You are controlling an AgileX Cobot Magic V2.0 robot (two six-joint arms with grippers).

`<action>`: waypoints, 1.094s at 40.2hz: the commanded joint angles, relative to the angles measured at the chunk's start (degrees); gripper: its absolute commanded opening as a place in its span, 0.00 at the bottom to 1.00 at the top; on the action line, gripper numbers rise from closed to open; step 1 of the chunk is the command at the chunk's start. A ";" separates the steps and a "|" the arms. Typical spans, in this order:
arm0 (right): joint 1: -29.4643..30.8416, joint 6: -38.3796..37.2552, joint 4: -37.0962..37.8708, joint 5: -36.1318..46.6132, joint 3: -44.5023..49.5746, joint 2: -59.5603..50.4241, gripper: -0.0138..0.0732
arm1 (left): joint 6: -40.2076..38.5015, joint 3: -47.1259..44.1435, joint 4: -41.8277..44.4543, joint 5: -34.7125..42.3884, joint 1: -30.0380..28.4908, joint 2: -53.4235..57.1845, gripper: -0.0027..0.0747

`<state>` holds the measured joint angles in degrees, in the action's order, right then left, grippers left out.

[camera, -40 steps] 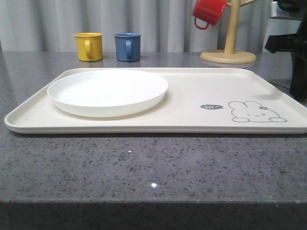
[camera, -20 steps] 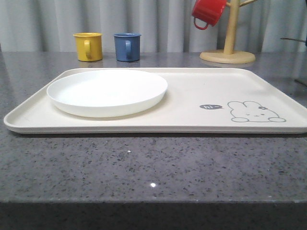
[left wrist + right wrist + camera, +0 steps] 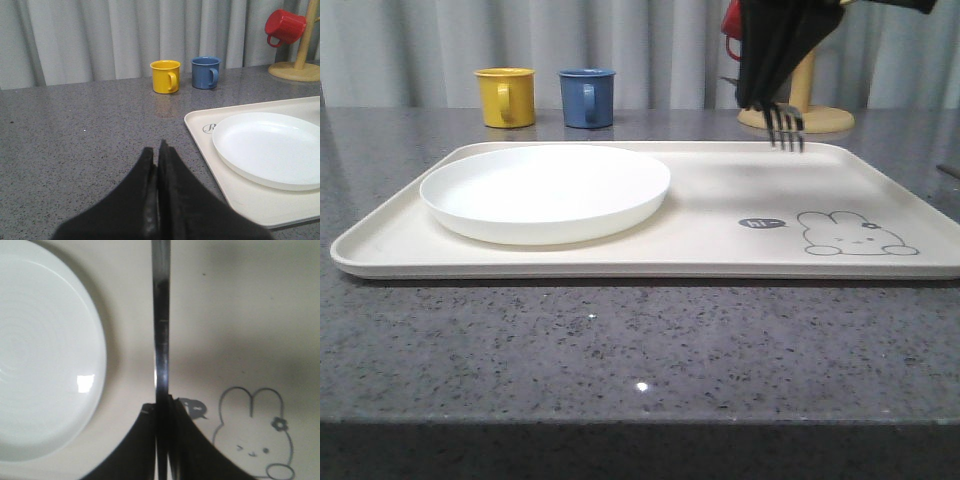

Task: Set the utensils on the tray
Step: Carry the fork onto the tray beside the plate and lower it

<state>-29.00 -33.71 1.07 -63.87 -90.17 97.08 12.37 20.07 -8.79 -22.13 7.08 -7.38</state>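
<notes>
Right now you are mid-delivery with the fork [image 3: 786, 125]: your right pincer [image 3: 772, 92] is clamped on its handle and holds it above the far right part of the tray [image 3: 720, 255], tines hanging down toward the far rim. From the right wrist view the slim handle [image 3: 161, 315] runs straight out from between the closed fingers, over the bare strip between the plate [image 3: 45, 355] and the rabbit drawing [image 3: 255, 435]. That strip looks like the natural landing spot, so the next move calls for lowering until the fork lies flat, then letting go without dragging it against the plate's edge.

Your left pincer [image 3: 156, 160] is closed on nothing, hovering over the surface [image 3: 75, 135] beside the tray's left end.

Mind the materials. The fork is polished metal, thin and slick, and the tray is smooth cream plastic with a low raised rim, so a drop from height could make it skate. The plate is glossy white, round and shallow.
</notes>
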 commanded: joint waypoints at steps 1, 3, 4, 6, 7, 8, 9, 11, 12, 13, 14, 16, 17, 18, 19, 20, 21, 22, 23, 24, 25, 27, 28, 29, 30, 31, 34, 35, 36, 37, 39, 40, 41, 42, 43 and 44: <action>-0.15 -0.82 0.35 1.96 -4.24 0.73 0.09 | -0.26 1.63 -0.87 4.93 0.49 -0.55 0.01; -0.15 -0.82 0.35 1.63 -5.45 2.35 0.09 | -0.26 1.63 -0.87 4.93 0.49 -0.55 0.01; -0.15 -0.82 0.35 1.62 -5.87 3.17 0.09 | -0.26 1.63 -0.87 4.93 0.49 -0.55 0.01; -0.15 -0.82 0.35 1.49 -6.62 4.25 0.09 | -0.26 1.63 -0.87 4.93 0.49 -0.55 0.01; -0.15 -0.82 0.41 1.49 -6.76 4.81 0.09 | -0.26 1.63 -0.87 4.93 0.49 -0.55 0.01; -0.15 -0.82 0.54 1.49 -6.77 5.34 0.09 | -0.26 1.63 -0.87 4.93 0.49 -0.55 0.01; -0.15 -0.82 0.55 1.31 -6.82 5.80 0.09 | -0.26 1.63 -0.87 4.93 0.49 -0.55 0.01; -0.15 -0.82 0.60 0.92 -6.82 6.52 0.09 | -0.26 1.63 -0.87 4.93 0.49 -0.55 0.01; -0.15 -0.82 0.60 0.86 -6.82 6.91 0.09 | -0.26 1.63 -0.87 4.93 0.49 -0.55 0.01; -0.15 -0.82 0.60 0.73 -6.82 7.27 0.09 | -0.26 1.63 -0.87 4.93 0.49 -0.55 0.01; -0.15 -0.82 0.60 0.67 -6.82 7.73 0.09 | -0.26 1.63 -0.87 4.93 0.49 -0.55 0.01; -0.15 -0.82 0.60 0.81 -6.82 8.24 0.09 | -0.26 1.63 -0.87 4.93 0.49 -0.55 0.01; -0.15 -0.82 0.67 1.04 -6.82 8.58 0.09 | -0.26 1.63 -0.87 4.93 0.49 -0.55 0.01; -0.15 -0.82 0.67 1.24 -6.82 8.75 0.09 | -0.26 1.63 -0.87 4.93 0.49 -0.55 0.01; -0.15 -0.82 0.67 1.39 -6.82 8.92 0.09 | -0.26 1.63 -0.87 4.93 0.49 -0.55 0.01; -0.15 -0.82 0.67 1.46 -6.82 9.14 0.09 | -0.26 1.63 -0.87 4.93 0.49 -0.55 0.01; -0.15 -0.82 0.67 1.46 -6.82 9.25 0.09 | -0.26 1.63 -0.87 4.93 0.49 -0.55 0.01; -0.15 -0.82 0.67 1.46 -6.82 9.44 0.09 | -0.26 1.63 -0.87 4.93 0.49 -0.55 0.01; -0.15 -0.82 0.67 1.46 -6.82 9.58 0.09 | -0.26 1.63 -0.87 4.93 0.49 -0.55 0.01; -0.15 -0.82 0.67 1.39 -6.82 9.72 0.09 | -0.26 1.63 -0.87 4.93 0.49 -0.55 0.01; -0.15 -0.82 0.61 1.33 -6.82 9.81 0.09 | -0.26 1.63 -0.87 4.93 0.49 -0.55 0.01; -0.15 -0.82 0.61 0.99 -6.82 9.97 0.09 | -0.26 1.63 -0.87 4.93 0.49 -0.55 0.01; -0.15 -0.82 0.61 0.93 -6.82 10.12 0.09 | -0.26 1.63 -0.87 4.93 0.49 -0.55 0.01; -0.15 -0.82 0.55 0.66 -6.82 10.11 0.09 | -0.26 1.63 -0.87 4.93 0.49 -0.55 0.01; -0.15 -0.82 0.55 0.30 -6.82 10.25 0.09 | -0.26 1.63 -0.87 4.93 0.49 -0.55 0.01; -0.15 -0.82 0.55 0.06 -6.82 10.42 0.09 | -0.26 1.63 -0.87 4.93 0.49 -0.55 0.01; -0.15 -0.82 0.55 -0.61 -6.82 10.69 0.10 | -0.26 1.63 -0.87 4.93 0.49 -0.55 0.01; -0.15 -0.82 0.55 -0.77 -6.82 10.81 0.11 | -0.26 1.63 -0.87 4.93 0.49 -0.55 0.01; -0.15 -0.82 0.55 -0.92 -6.82 10.88 0.11 | -0.26 1.63 -0.87 4.93 0.49 -0.55 0.01; -0.15 -0.82 0.50 -0.92 -6.82 10.88 0.13 | -0.26 1.63 -0.87 4.93 0.49 -0.55 0.01; -0.15 -0.82 0.45 -0.92 -6.82 10.93 0.17 | -0.26 1.63 -0.87 4.93 0.49 -0.55 0.01; -0.15 -0.82 0.45 -0.92 -6.82 10.93 0.18 | -0.26 1.63 -0.87 4.93 0.49 -0.55 0.01; -0.15 -0.82 0.45 -0.92 -6.82 10.93 0.21 | -0.26 1.63 -0.87 4.93 0.49 -0.55 0.01; -0.15 -0.82 0.45 -0.92 -6.82 10.93 0.24 | -0.26 1.63 -0.87 4.93 0.49 -0.55 0.01; -0.15 -0.82 0.45 -0.92 -6.90 10.93 0.27 | -0.26 1.63 -0.87 4.93 0.49 -0.55 0.01; -0.15 -0.82 0.45 -1.01 -7.06 10.93 0.30 | -0.26 1.63 -0.87 4.93 0.49 -0.55 0.01</action>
<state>-29.31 -34.51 1.07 -64.35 -95.45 110.58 12.37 20.07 -8.79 -22.13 7.08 -7.38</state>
